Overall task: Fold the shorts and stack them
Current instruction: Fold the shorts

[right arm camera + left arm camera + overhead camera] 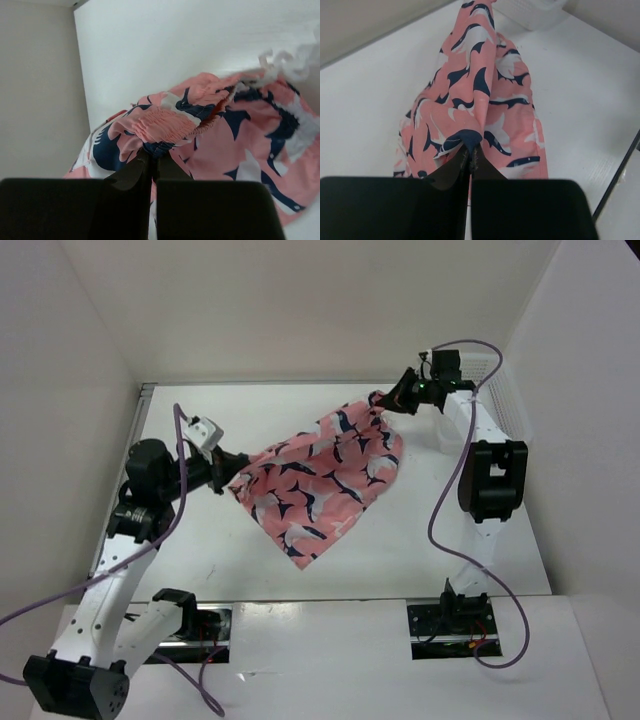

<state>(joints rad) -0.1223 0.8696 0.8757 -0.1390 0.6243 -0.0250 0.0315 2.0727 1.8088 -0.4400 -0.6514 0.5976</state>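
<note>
Shorts (pixel 320 475) held spread between left gripper (pixel 232 483) and right gripper (pixel 385 400), both clamped on fabric edges; no fold judged made, folding and stacking outstanding

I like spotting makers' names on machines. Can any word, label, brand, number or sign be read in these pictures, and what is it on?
None: no readable text in any view.
shorts: only a print of navy-and-white shapes, no lettering or tag showing.
left arm and right arm: plain black and white housings, no legible marking.
white basket: bare mesh, no label.
</note>
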